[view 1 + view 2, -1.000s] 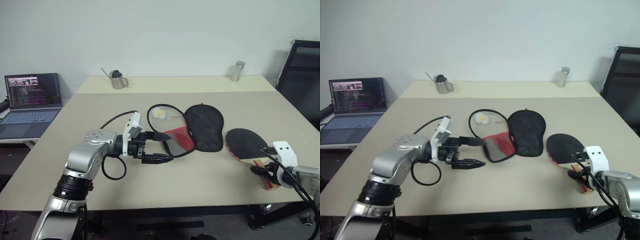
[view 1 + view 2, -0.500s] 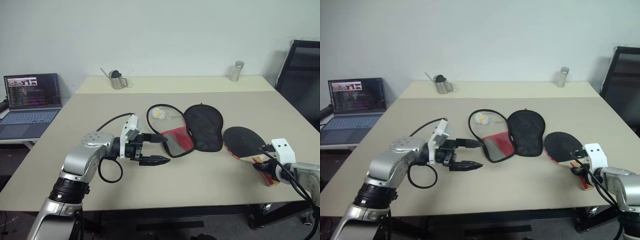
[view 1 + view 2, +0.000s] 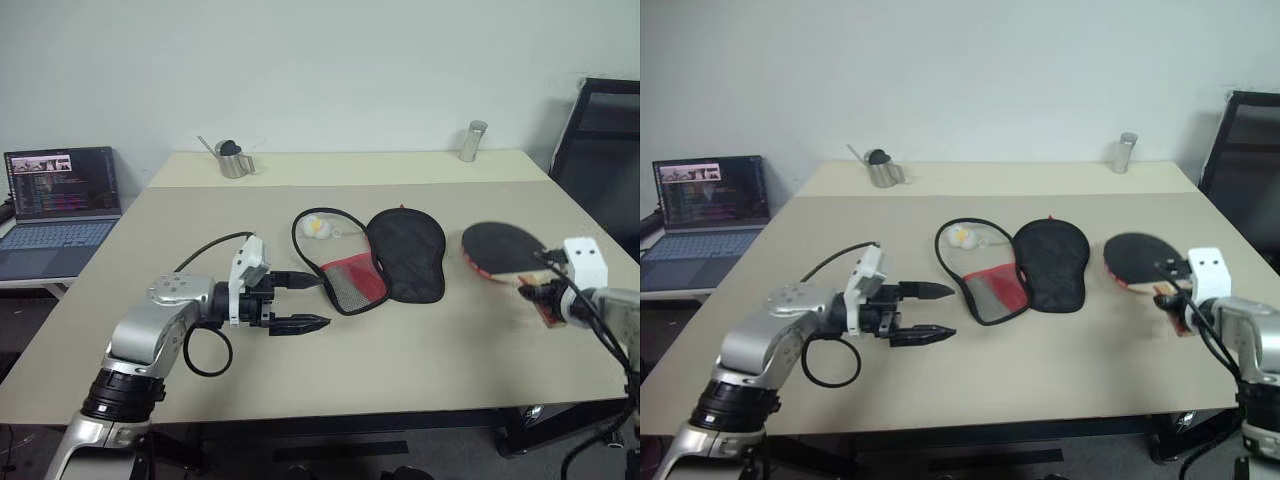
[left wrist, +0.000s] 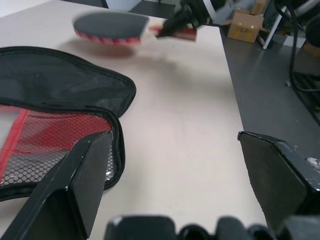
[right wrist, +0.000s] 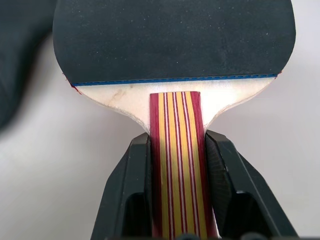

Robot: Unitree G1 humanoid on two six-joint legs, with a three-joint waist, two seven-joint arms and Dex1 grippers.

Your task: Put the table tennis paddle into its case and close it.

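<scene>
Right tool clamped on paddle handle

Right tool [image 5: 175, 165] is pinched on the table tennis paddle [image 3: 508, 250] by its striped handle, held just above the table [image 3: 420, 350] right of the case [image 3: 385, 255], which lies unzipped. Left tool [image 3: 310, 300] is spread wide near the case's mesh side.

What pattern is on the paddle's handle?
Lengthwise dark red and yellow wood stripes on the handle of the paddle, clearest in the right wrist view.

Even bright light, soft shadows; the table tennis paddle [image 4: 111, 28] motion-blurred.
</scene>
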